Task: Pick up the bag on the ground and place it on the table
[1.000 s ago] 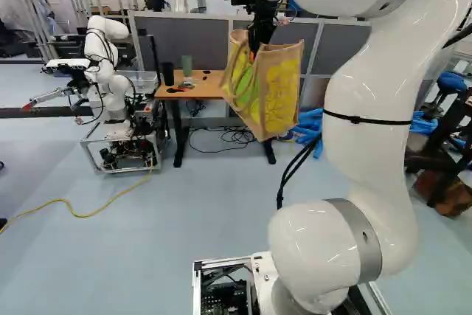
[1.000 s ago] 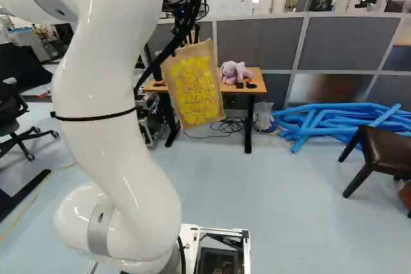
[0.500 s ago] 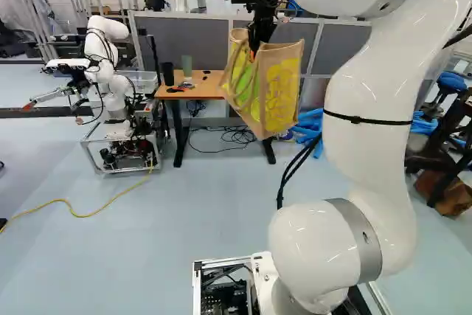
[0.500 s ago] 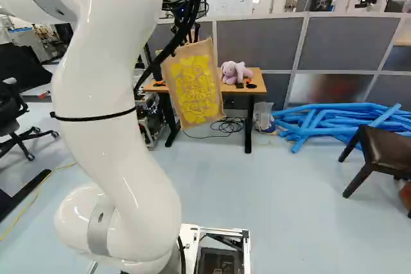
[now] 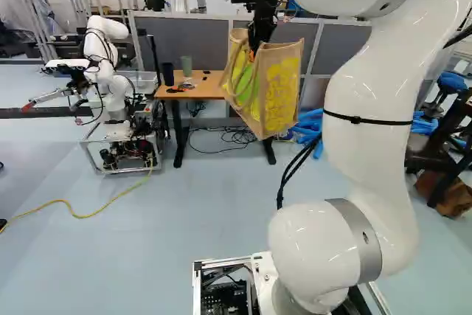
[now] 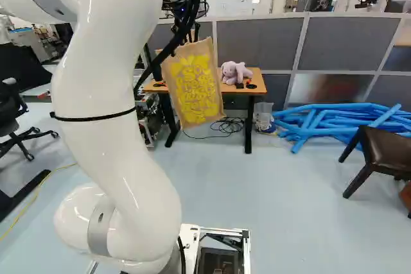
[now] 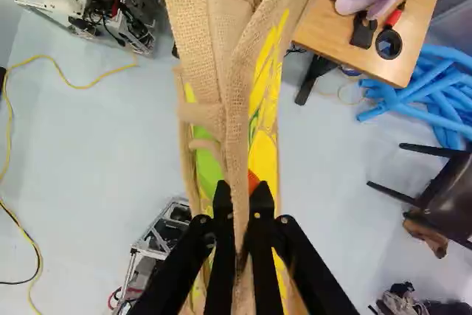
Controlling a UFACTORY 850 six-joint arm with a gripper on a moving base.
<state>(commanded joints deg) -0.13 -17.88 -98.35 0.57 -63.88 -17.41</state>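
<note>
I have the bag (image 5: 280, 97) up in the air, a tan woven one with yellow print and some green, hanging on the near side of the desk and leaning a little. I can't see what is in it. A black cup (image 5: 168, 74) and a green cup (image 5: 186, 66) stand toward the left of the desk, and I can't make out their insides either.

The surface (image 5: 209, 92) is a wooden top on black legs. A purple stuffed toy (image 6: 236, 72) sits toward its right end, with small black things just beside it. Black cables (image 6: 228, 126) lie on the floor (image 6: 276, 203) under it. Grey partitions (image 6: 257, 43) stand behind. To the right lies a pile of blue tubes (image 6: 321, 120), with a dark chair (image 6: 382, 149) nearer me. On the left is another robot (image 5: 110, 101), and a yellow cable (image 5: 96, 212) runs from it across the floor.

My arm (image 5: 372, 101) rises, bends and reaches forward, holding the claw (image 5: 255, 46) high and pointing down. Its two fingers pinch the fabric at the top of the bag from both sides.
</note>
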